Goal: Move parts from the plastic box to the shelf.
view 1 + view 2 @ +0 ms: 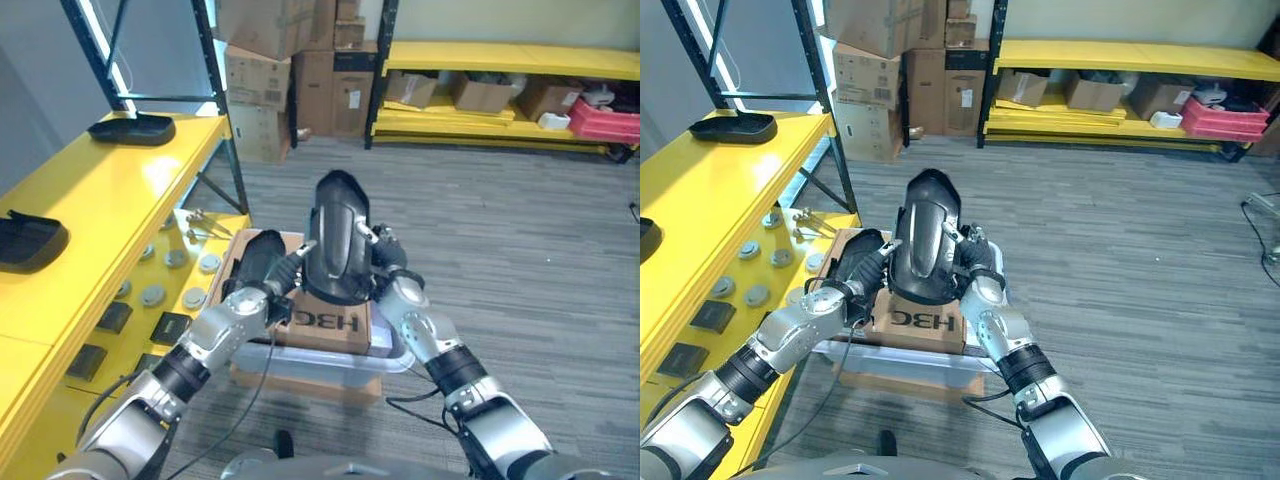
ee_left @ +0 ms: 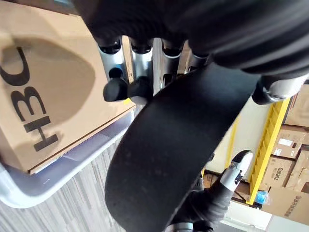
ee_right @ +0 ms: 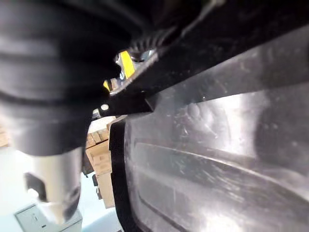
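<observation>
1. The big risk was a drop. The black part (image 1: 338, 238) was held upright between the two hands above the plastic box (image 1: 330, 362), supported only at its sides, and its glossy curved shell looked slippery. Any slackening on either side could have let it slide back down.

2. A second risk was the swing to the left. The yellow shelf (image 1: 100, 210) stood to the robot's left, with a dark upright post (image 1: 225, 130) at its far corner. Carried this tall, the part could have clipped that post, or knocked the other black parts (image 1: 132, 129) already lying on the top board.

3. The cardboard box (image 1: 330, 322) sat in the plastic box right under the load. A low carry could have caught its edge.

4. The left hand (image 1: 262, 262) was on the part's left edge. In its wrist view the fingers (image 2: 126, 72) came down behind the curved black rim, with the thumb on the other side, so I judged it clamped on the part.

5. The right hand (image 1: 385, 255) was pressed against the part's right side, fingers spread open, not gripping.

6. So the part was between the two hands, touching both, clear of the box below and well apart from the shelf. The placing was not yet done.
</observation>
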Motion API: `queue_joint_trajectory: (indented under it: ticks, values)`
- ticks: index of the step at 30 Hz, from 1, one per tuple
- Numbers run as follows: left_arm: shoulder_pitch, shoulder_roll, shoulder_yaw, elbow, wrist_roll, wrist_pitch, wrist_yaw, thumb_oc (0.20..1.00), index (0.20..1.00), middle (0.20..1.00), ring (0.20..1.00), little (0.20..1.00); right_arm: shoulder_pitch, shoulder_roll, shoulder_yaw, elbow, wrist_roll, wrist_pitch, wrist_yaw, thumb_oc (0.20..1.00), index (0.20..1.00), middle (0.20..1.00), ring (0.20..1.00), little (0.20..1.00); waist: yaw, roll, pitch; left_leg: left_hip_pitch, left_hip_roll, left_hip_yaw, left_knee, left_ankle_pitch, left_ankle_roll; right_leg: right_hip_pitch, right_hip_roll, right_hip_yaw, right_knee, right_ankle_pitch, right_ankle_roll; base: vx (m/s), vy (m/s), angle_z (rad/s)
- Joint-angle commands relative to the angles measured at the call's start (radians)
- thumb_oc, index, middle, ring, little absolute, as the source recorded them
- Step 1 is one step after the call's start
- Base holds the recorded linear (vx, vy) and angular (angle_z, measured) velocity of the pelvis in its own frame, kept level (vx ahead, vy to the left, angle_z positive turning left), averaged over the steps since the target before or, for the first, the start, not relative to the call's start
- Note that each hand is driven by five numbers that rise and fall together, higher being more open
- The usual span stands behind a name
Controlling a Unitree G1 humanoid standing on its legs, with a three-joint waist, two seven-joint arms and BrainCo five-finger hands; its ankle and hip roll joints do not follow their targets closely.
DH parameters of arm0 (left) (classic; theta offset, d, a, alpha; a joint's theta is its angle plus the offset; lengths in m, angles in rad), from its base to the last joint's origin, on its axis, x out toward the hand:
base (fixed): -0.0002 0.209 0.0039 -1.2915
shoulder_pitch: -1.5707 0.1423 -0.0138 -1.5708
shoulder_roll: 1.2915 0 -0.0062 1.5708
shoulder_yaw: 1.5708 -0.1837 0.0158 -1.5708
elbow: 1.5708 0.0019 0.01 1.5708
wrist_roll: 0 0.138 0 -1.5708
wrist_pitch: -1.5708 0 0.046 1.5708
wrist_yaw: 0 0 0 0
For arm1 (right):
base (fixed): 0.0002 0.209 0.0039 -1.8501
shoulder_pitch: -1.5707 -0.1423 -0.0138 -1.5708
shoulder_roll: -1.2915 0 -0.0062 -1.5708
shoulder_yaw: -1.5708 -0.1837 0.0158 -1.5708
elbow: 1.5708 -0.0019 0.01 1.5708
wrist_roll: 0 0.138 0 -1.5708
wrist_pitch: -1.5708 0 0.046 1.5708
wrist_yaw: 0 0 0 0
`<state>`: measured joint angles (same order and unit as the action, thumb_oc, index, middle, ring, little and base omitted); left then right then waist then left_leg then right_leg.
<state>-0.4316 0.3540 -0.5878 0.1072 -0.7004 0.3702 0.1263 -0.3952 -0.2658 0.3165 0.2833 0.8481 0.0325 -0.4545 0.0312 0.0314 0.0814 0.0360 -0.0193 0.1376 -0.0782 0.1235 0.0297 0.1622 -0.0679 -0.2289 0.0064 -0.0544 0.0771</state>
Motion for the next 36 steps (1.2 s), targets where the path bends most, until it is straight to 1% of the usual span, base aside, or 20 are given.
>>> queue_joint_trajectory:
  ticks: [1, 7, 11, 15, 18, 20, 23, 24, 25, 26, 27, 28, 29, 30, 31, 32, 33, 34, 35, 36]
  values:
    - [-0.09, -0.102, 0.057, -0.096, 0.018, -0.169, -0.033, 0.2, 0.2, 0.2, 0.2, 0.2, -0.022, 0.047, -0.03, -0.084, 0.07, -0.079, 0.07, 1.0, 1.0, 1.0, 1.0, 1.0, 0.007, -0.026, -0.014, 0.064, 0.006, -0.04, 0.002, -0.111, -0.01, -0.083, -0.068, 0.004, -0.079, 0.167, 0.096, -0.01, 0.0, -0.03]
    - [-0.037, -0.058, 0.106, -0.108, 0.085, -0.186, -0.042, 0.2, 0.2, 0.2, 0.2, 0.2, 0.077, -0.018, -0.143, -0.236, 0.155, -0.084, 0.124, 1.0, 1.0, 1.0, 1.0, 1.0, -0.027, -0.03, -0.011, 0.064, 0.009, -0.017, 0.001, -0.112, -0.006, -0.093, -0.067, 0.016, -0.078, 0.17, 0.101, -0.02, 0.003, -0.13]
    - [0.007, -0.028, 0.151, -0.116, 0.106, -0.214, -0.026, 0.2, 0.2, 0.2, 0.2, 0.2, 0.172, -0.057, -0.226, -0.29, 0.171, -0.026, 0.188, 1.0, 1.0, 1.0, 1.0, 1.0, -0.05, -0.037, -0.01, 0.064, 0.01, 0.002, 0.0, -0.114, -0.004, -0.102, -0.065, 0.024, -0.08, 0.172, 0.107, -0.02, -0.005, -0.12]
    - [0.062, -0.01, 0.199, -0.118, 0.103, -0.237, -0.031, 0.2, 0.2, 0.2, 0.2, 0.2, 0.279, -0.068, -0.261, -0.299, 0.156, 0.037, 0.226, 1.0, 1.0, 1.0, 1.0, 1.0, -0.067, -0.043, -0.007, 0.062, 0.012, 0.018, -0.001, -0.115, -0.001, -0.114, -0.065, 0.032, -0.077, 0.173, 0.108, -0.03, -0.009, -0.11]
    - [0.096, -0.001, 0.229, -0.122, 0.098, -0.244, -0.044, 0.2, 0.2, 0.2, 0.2, 0.2, 0.331, -0.056, -0.279, -0.275, 0.165, 0.075, 0.233, 1.0, 1.0, 1.0, 1.0, 1.0, -0.075, -0.046, -0.004, 0.059, 0.014, 0.024, 0.0, -0.114, 0.0, -0.12, -0.065, 0.034, -0.075, 0.174, 0.108, -0.04, -0.013, -0.06]
    - [0.129, 0.007, 0.251, -0.123, 0.088, -0.264, -0.037, 0.2, 0.2, 0.2, 0.2, 0.2, 0.377, -0.039, -0.274, -0.235, 0.166, 0.107, 0.247, 1.0, 1.0, 1.0, 1.0, 1.0, -0.079, -0.048, -0.001, 0.057, 0.013, 0.025, -0.002, -0.112, 0.001, -0.125, -0.064, 0.037, -0.074, 0.175, 0.108, -0.05, -0.009, -0.06]
    - [0.155, 0.011, 0.272, -0.123, 0.089, -0.289, -0.032, 0.2, 0.2, 0.2, 0.2, 0.2, 0.406, -0.028, -0.26, -0.198, 0.141, 0.125, 0.262, 1.0, 1.0, 1.0, 1.0, 1.0, -0.077, -0.048, 0.001, 0.054, 0.01, 0.019, -0.003, -0.11, 0.003, -0.129, -0.066, 0.04, -0.071, 0.176, 0.108, -0.03, -0.008, -0.13]
    - [0.175, 0.021, 0.288, -0.128, 0.103, -0.325, -0.025, 0.2, 0.2, 0.2, 0.2, 0.2, 0.427, -0.018, -0.248, -0.171, 0.123, 0.135, 0.267, 1.0, 1.0, 1.0, 1.0, 1.0, -0.072, -0.048, 0.002, 0.051, 0.007, 0.014, -0.005, -0.109, 0.006, -0.135, -0.069, 0.04, -0.064, 0.175, 0.11, -0.03, -0.016, -0.08]
    - [0.179, 0.023, 0.291, -0.129, 0.104, -0.329, -0.024, 0.2, 0.2, 0.2, 0.2, 0.2, 0.43, -0.017, -0.246, -0.166, 0.114, 0.135, 0.268, 1.0, 1.0, 1.0, 1.0, 1.0, -0.071, -0.048, 0.002, 0.05, 0.006, 0.013, -0.005, -0.11, 0.007, -0.137, -0.069, 0.039, -0.061, 0.174, 0.11, -0.04, -0.035, -0.07]
    - [0.192, 0.033, 0.312, -0.137, 0.126, -0.368, -0.01, 0.2, 0.2, 0.2, 0.2, 0.2, 0.446, -0.012, -0.234, -0.147, 0.094, 0.153, 0.287, 1.0, 1.0, 1.0, 1.0, 1.0, -0.065, -0.046, 0.004, 0.044, 0.001, 0.002, -0.008, -0.107, 0.012, -0.143, -0.071, 0.042, -0.047, 0.166, 0.111, -0.03, -0.039, -0.06]
    - [0.198, 0.039, 0.326, -0.142, 0.142, -0.391, 0.001, 0.2, 0.2, 0.2, 0.2, 0.2, 0.456, -0.009, -0.227, -0.135, 0.093, 0.165, 0.29, 1.0, 1.0, 1.0, 1.0, 1.0, -0.063, -0.045, 0.004, 0.039, -0.002, -0.008, -0.009, -0.105, 0.015, -0.148, -0.068, 0.049, -0.033, 0.158, 0.109, -0.03, -0.038, -0.01]
    - [0.198, 0.04, 0.328, -0.143, 0.143, -0.394, 0.002, 0.2, 0.2, 0.2, 0.2, 0.2, 0.457, -0.007, -0.226, -0.129, 0.09, 0.161, 0.29, 1.0, 1.0, 1.0, 1.0, 1.0, -0.063, -0.045, 0.004, 0.037, -0.002, -0.012, -0.009, -0.105, 0.016, -0.15, -0.066, 0.053, -0.028, 0.154, 0.108, -0.07, -0.06, 0.03]
    - [0.205, 0.061, 0.355, -0.145, 0.155, -0.474, -0.014, 0.2, 0.2, 0.2, 0.2, 0.2, 0.503, -0.01, -0.214, -0.08, 0.053, 0.126, 0.299, 1.0, 1.0, 1.0, 1.0, 1.0, -0.075, -0.038, 0.001, 0.004, -0.017, -0.101, -0.009, -0.092, 0.027, -0.181, -0.005, 0.138, 0.041, 0.103, 0.075, -0.07, -0.059, 0.26]
    - [0.207, 0.063, 0.36, -0.144, 0.16, -0.491, -0.011, 0.2, 0.2, 0.2, 0.2, 0.2, 0.515, -0.01, -0.212, -0.076, 0.051, 0.132, 0.296, 1.0, 1.0, 1.0, 1.0, 1.0, -0.08, -0.037, 0.0, -0.002, -0.021, -0.121, -0.009, -0.09, 0.028, -0.186, 0.008, 0.153, 0.052, 0.094, 0.069, -0.14, -0.143, 1.14]
    - [0.247, 0.073, 0.407, -0.199, 0.178, -0.537, -0.025, 0.2, 0.2, 0.2, 0.2, 0.2, 0.56, -0.036, -0.215, -0.05, -0.062, 0.126, 0.296, 1.0, 1.0, 1.0, 1.0, 1.0, -0.07, -0.041, 0.006, -0.023, -0.031, -0.188, -0.008, -0.072, 0.018, -0.192, 0.046, 0.175, 0.053, 0.083, 0.047, -0.1, -0.124, 2.04]
    - [0.262, 0.079, 0.421, -0.218, 0.182, -0.55, -0.02, 0.2, 0.2, 0.2, 0.2, 0.2, 0.569, -0.046, -0.209, -0.043, -0.092, 0.134, 0.295, 1.0, 1.0, 1.0, 1.0, 1.0, -0.067, -0.042, 0.008, -0.028, -0.031, -0.2, -0.009, -0.068, 0.014, -0.191, 0.051, 0.171, 0.051, 0.081, 0.043, -0.17, -0.166, 2.87]
    - [0.31, 0.09, 0.467, -0.266, 0.165, -0.578, -0.02, 0.2, 0.2, 0.2, 0.2, 0.2, 0.589, -0.065, -0.194, -0.01, -0.202, 0.144, 0.288, 1.0, 1.0, 1.0, 1.0, 1.0, -0.044, -0.046, 0.017, -0.04, -0.031, -0.228, -0.009, -0.058, 0.002, -0.184, 0.059, 0.157, 0.037, 0.081, 0.034, -0.15, -0.11, 2.54]
    - [0.337, 0.096, 0.497, -0.291, 0.163, -0.6, -0.008, 0.2, 0.2, 0.2, 0.2, 0.2, 0.594, -0.08, -0.185, 0.024, -0.305, 0.159, 0.291, 1.0, 1.0, 1.0, 1.0, 1.0, -0.03, -0.047, 0.022, -0.048, -0.03, -0.242, -0.009, -0.051, -0.007, -0.178, 0.062, 0.147, 0.025, 0.082, 0.03, -0.16, -0.112, 2.05]
    - [0.361, 0.099, 0.529, -0.314, 0.166, -0.615, 0.0, 0.2, 0.2, 0.2, 0.2, 0.2, 0.596, -0.093, -0.174, 0.071, -0.386, 0.155, 0.311, 1.0, 1.0, 1.0, 1.0, 1.0, -0.015, -0.047, 0.028, -0.055, -0.025, -0.25, -0.009, -0.042, -0.018, -0.171, 0.065, 0.135, 0.014, 0.084, 0.028, -0.14, -0.087, 1.28]
    - [0.395, 0.105, 0.584, -0.343, 0.177, -0.637, 0.014, 0.2, 0.2, 0.2, 0.2, 0.2, 0.599, -0.102, -0.152, 0.189, -0.529, 0.153, 0.336, 1.0, 1.0, 1.0, 1.0, 1.0, 0.011, -0.046, 0.039, -0.073, -0.012, -0.248, -0.007, -0.026, -0.04, -0.156, 0.065, 0.111, -0.006, 0.087, 0.025, -0.12, -0.063, 0.9]
